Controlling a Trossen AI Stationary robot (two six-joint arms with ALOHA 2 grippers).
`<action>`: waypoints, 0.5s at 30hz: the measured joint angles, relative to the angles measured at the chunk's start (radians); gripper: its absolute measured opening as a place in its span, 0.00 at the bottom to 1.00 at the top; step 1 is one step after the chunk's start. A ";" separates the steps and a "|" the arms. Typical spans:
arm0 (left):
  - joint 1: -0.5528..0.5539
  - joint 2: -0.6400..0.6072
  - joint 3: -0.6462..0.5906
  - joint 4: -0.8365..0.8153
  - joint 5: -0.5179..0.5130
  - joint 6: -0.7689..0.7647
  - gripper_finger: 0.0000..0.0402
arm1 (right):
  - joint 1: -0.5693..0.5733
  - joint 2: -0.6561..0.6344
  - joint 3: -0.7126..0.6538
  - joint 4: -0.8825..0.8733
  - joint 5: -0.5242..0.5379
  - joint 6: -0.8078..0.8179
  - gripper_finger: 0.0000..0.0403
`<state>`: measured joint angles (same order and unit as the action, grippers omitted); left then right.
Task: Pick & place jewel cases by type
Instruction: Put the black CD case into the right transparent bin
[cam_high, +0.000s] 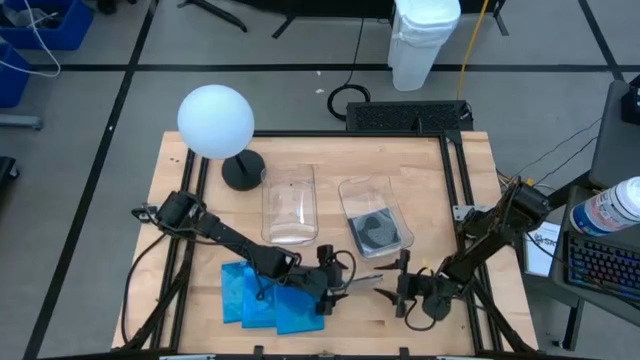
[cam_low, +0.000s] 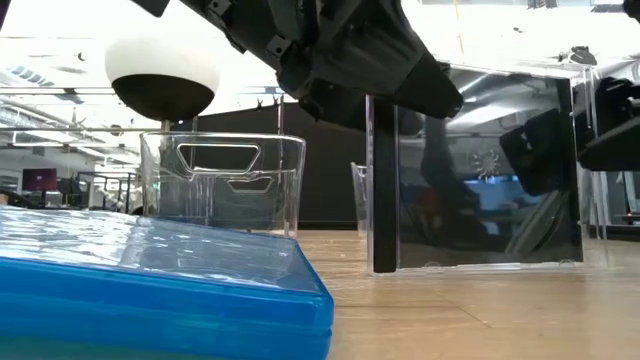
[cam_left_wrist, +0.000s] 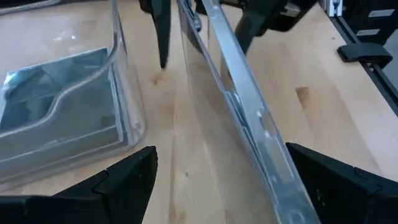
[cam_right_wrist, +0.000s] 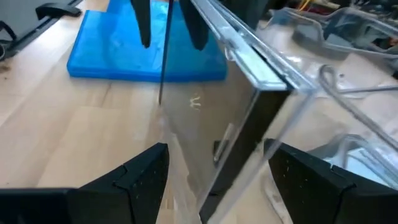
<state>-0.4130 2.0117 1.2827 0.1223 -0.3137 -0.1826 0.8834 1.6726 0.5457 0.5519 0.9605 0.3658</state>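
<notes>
A clear jewel case (cam_high: 365, 281) stands upright with its lower edge on the table and its dark spine (cam_low: 380, 180) vertical. My left gripper (cam_high: 347, 283) is open, and its fingers straddle one end of the case (cam_left_wrist: 242, 99). My right gripper (cam_high: 388, 282), also open, straddles the spine end (cam_right_wrist: 249, 124) from the opposite side. Several bright blue cases (cam_high: 262, 293) lie stacked flat near the front edge, to the left. A grey-black patterned case (cam_high: 378, 230) lies in the right-hand clear bin. My left gripper has a finger (cam_left_wrist: 323, 180) close beside the case's top edge (cam_left_wrist: 280, 155); I cannot tell whether they touch. My right gripper has a finger (cam_right_wrist: 305, 174) close beside the spine end (cam_right_wrist: 261, 137); whether it touches does not show.
Two clear bins stand mid-table: the left one (cam_high: 289, 205) holds nothing, and the right one (cam_high: 347, 190) holds the patterned case. A white globe lamp (cam_high: 215, 120) on a dark base (cam_high: 243, 170) stands far left. Bare wood lies near the front right.
</notes>
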 joint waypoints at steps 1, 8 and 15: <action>0.003 0.000 0.000 0.004 0.002 0.003 0.87 | -0.007 0.000 0.000 0.005 -0.017 -0.007 0.65; 0.015 0.000 0.000 0.004 0.026 0.005 0.87 | -0.047 0.000 0.000 0.026 -0.110 -0.014 0.65; 0.014 0.000 0.000 0.002 0.029 0.005 0.87 | -0.053 0.000 0.000 0.071 -0.127 -0.015 0.61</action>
<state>-0.3988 2.0117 1.2828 0.1247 -0.2852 -0.1781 0.8303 1.6726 0.5453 0.6234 0.8337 0.3511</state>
